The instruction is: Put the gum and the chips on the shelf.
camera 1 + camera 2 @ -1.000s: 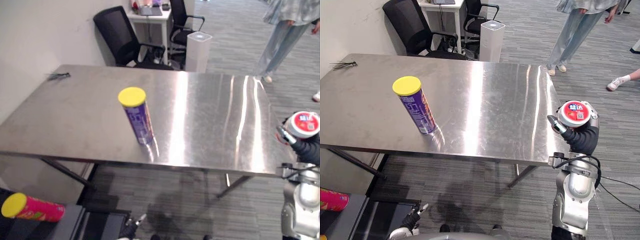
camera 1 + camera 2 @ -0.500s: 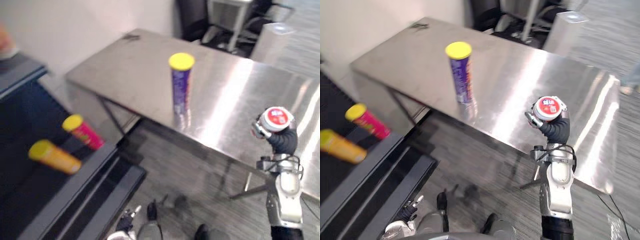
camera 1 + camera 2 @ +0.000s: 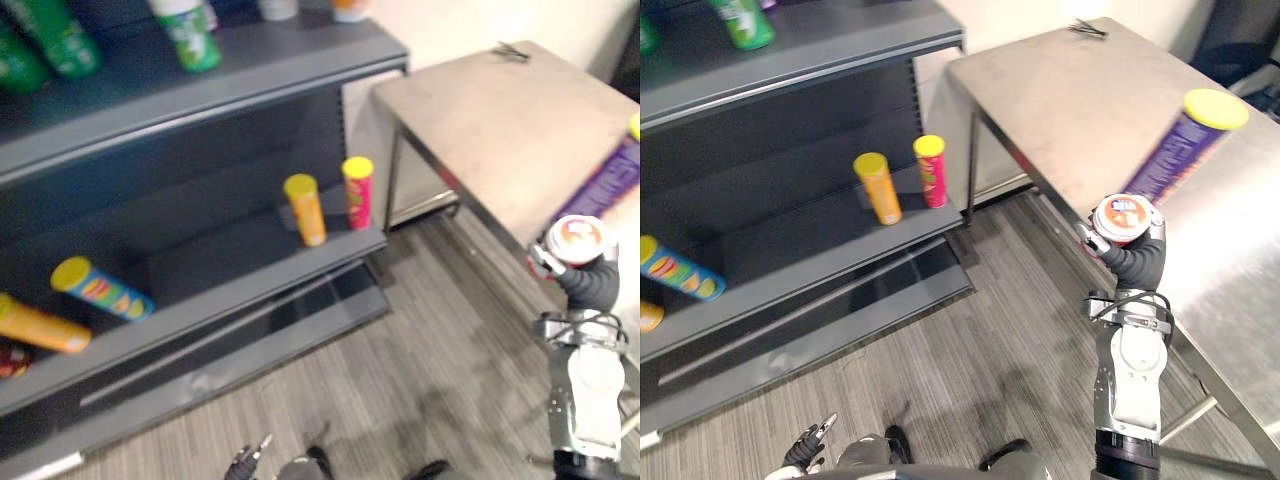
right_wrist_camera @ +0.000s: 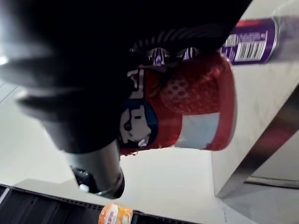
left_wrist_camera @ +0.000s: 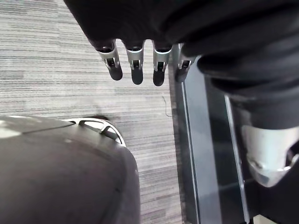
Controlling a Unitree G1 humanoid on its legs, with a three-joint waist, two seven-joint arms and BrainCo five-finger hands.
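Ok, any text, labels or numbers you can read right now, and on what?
Nothing reads clearly.
Gum tub in the right hand: print on lid and side, too blurred to read.
Purple can on the table: barcode and small print, too small to read.
Shelf cans: labels too small to read.
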